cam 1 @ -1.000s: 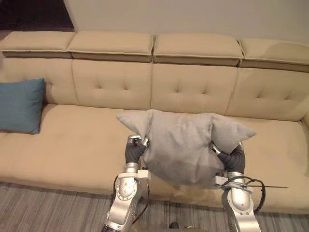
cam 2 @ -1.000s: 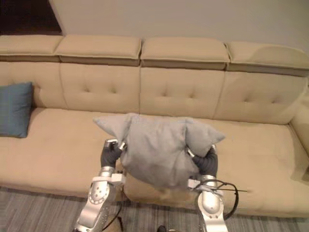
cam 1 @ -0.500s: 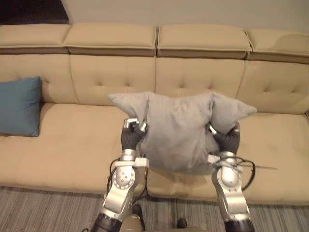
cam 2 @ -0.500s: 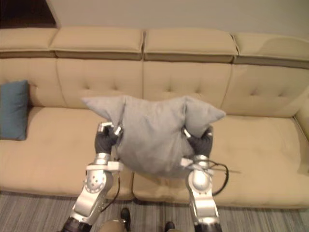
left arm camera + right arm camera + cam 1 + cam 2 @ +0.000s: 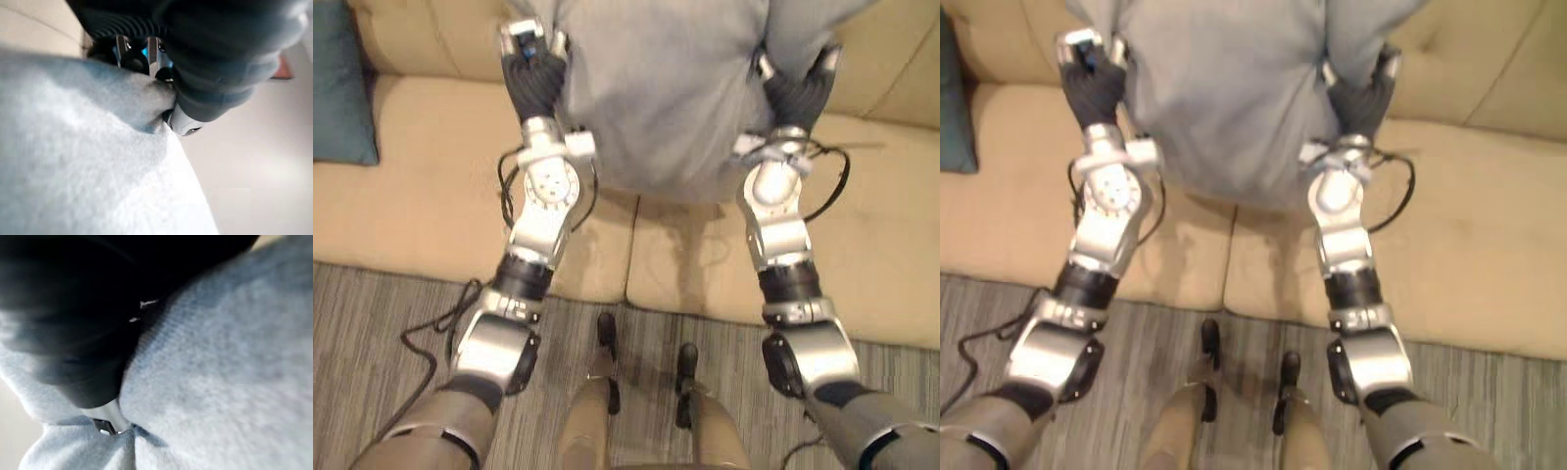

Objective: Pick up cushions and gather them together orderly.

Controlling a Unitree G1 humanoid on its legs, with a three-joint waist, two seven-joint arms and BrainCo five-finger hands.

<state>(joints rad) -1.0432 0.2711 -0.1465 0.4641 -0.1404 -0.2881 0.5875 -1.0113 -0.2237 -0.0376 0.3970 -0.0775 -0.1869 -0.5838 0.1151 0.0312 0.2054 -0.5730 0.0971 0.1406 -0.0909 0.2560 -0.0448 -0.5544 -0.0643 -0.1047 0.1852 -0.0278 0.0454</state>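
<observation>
While my left robot hand [image 5: 533, 78] and right robot hand [image 5: 798, 93] each pinch a side of the grey cushion [image 5: 656, 88] above the sofa [image 5: 421, 196] seat, the teal cushion [image 5: 337, 88] lies leftward, nearer my left arm.

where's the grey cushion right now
The grey cushion is at the top centre of the eye views, held up between the left hand and right hand, above the beige sofa seat.
</observation>
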